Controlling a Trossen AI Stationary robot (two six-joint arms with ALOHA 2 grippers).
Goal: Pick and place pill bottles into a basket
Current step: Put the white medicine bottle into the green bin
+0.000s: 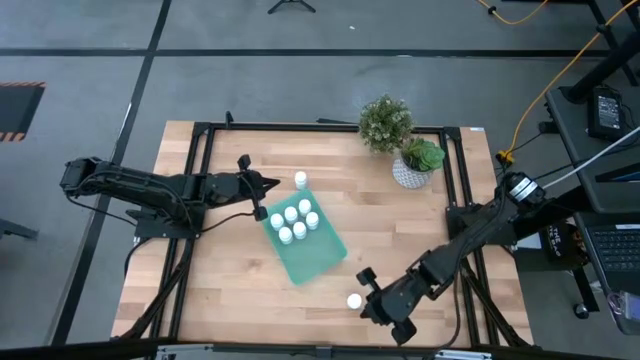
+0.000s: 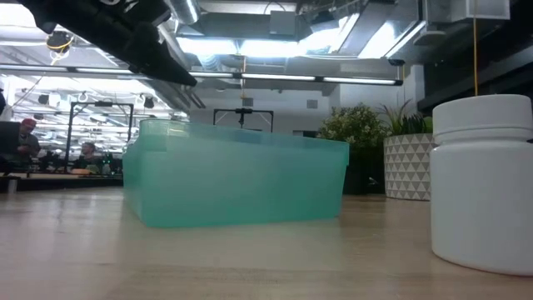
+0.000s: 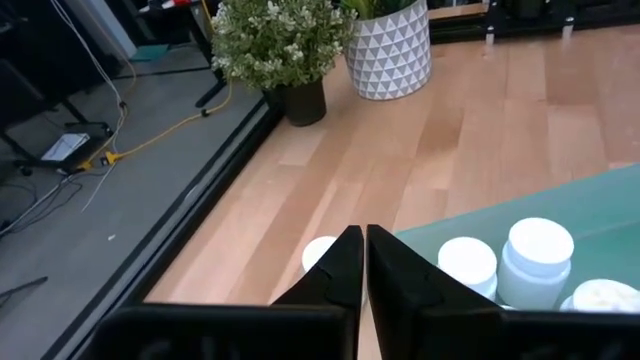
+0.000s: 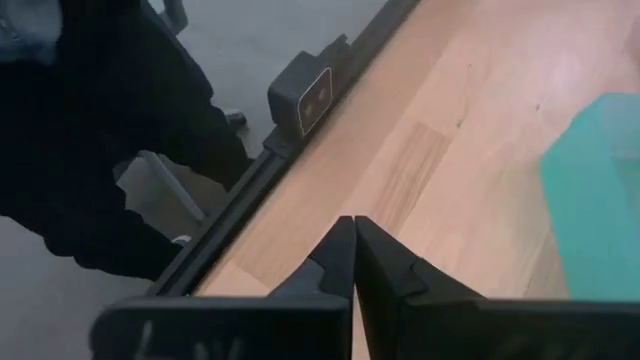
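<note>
Six pill bottles (image 1: 297,223) sit upright, bunched in the upper end of the teal basket (image 1: 313,256), which lies skewed near table centre. Two are still out: one loose bottle (image 1: 301,180) on the wood just off the basket's 12 o'clock corner, and a second loose bottle (image 1: 354,300) at about 5 o'clock from the basket, near the front edge. Judging by looks: small rigid plastic cylinders, light, smooth white walls so probably a bit slippery; squat enough to stand, but a side nudge would likely tip or roll them. Best hold looks like across the body just under the cap, fingers straddling from above; the cap lip should stop it sliding out. Not fragile, so a firm pinch is fine. Left gripper (image 1: 275,183) hovers at 11 o'clock of the basket, just beside the first loose bottle, fingers pinched together, holding nothing. Right gripper (image 1: 368,281) is just beside the second loose bottle, also closed tight and empty. Either one needs to open before going down. Plant pot (image 1: 410,172) and bushy plant (image 1: 385,122) sit at 1 o'clock, well apart from the work.
</note>
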